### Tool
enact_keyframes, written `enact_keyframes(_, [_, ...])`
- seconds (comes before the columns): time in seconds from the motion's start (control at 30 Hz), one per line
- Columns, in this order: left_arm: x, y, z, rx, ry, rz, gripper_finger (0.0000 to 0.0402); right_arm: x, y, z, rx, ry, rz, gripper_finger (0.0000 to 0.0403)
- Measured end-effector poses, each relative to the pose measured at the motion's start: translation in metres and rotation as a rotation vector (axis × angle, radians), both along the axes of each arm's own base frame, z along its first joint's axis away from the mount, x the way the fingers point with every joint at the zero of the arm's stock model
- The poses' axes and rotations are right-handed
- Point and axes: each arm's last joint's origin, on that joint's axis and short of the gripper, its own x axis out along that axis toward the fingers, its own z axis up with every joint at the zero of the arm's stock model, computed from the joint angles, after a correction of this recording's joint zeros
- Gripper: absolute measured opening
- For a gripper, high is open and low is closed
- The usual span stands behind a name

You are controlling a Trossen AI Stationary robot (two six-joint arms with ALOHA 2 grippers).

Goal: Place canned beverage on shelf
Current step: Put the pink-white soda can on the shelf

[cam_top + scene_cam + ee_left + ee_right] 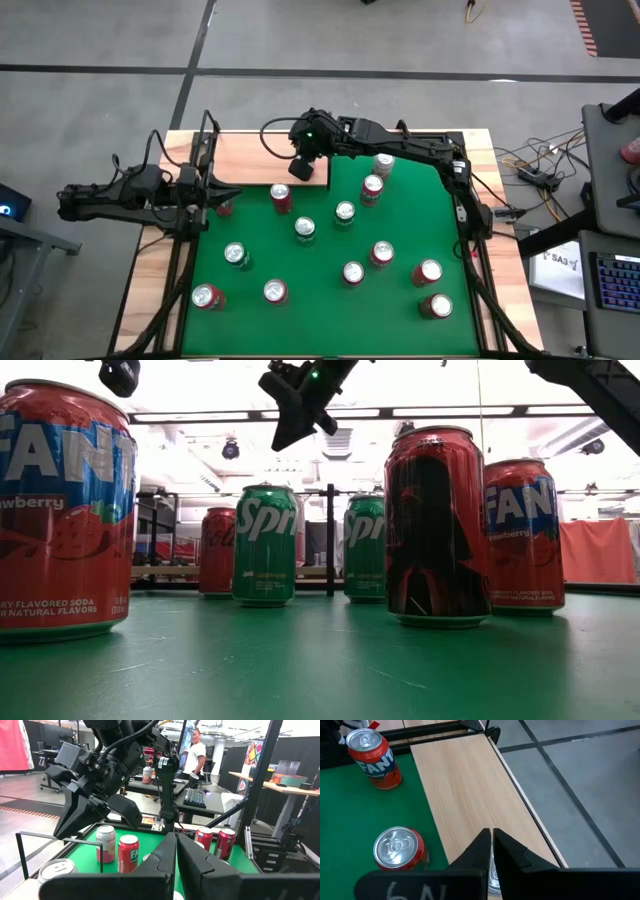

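Note:
The shelf (262,158), a pale wood panel with thin black rods, lies at the far left of the green felt (320,300). My right gripper (301,170) hangs shut above the shelf's right end, well clear of it in the low view (290,428), with nothing between its fingers (491,840). A sliver of a silver can top (493,876) shows just under the fingertips; the fingers hide the rest. Several cans stand upright on the felt, among them a red Fanta can (372,760) beside the shelf's edge. My left gripper (212,197) waits shut at the table's left edge (176,847).
Red, green and pale cans are scattered over the felt, such as a pale can (383,163), a green can (305,229) and a red can (428,272). One red can (225,207) stands close to my left gripper. Desks and a person (196,755) are beyond the table.

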Motion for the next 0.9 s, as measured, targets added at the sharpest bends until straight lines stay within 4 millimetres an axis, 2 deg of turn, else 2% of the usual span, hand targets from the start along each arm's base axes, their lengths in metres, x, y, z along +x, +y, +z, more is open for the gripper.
enact_keyframes(0.17, [0.000, 0.000, 0.000, 0.000, 0.000, 0.000, 0.0000, -0.002, 0.000, -0.002, 0.015, 0.021, -0.009, 0.0009])
enact_keyframes(0.47, [0.000, 0.000, 0.000, 0.000, 0.001, 0.000, 0.0000, -0.012, 0.003, -0.014, 0.065, 0.174, -0.029, 0.0009])
enact_keyframes(0.67, [0.000, 0.000, 0.000, 0.014, 0.002, 0.000, 0.0000, -0.014, 0.003, -0.016, 0.072, 0.198, -0.028, 0.0009])
enact_keyframes(0.9, [0.000, 0.000, 0.000, 0.018, 0.003, 0.000, 0.0000, -0.013, 0.003, -0.030, 0.086, 0.241, -0.024, 0.0009])
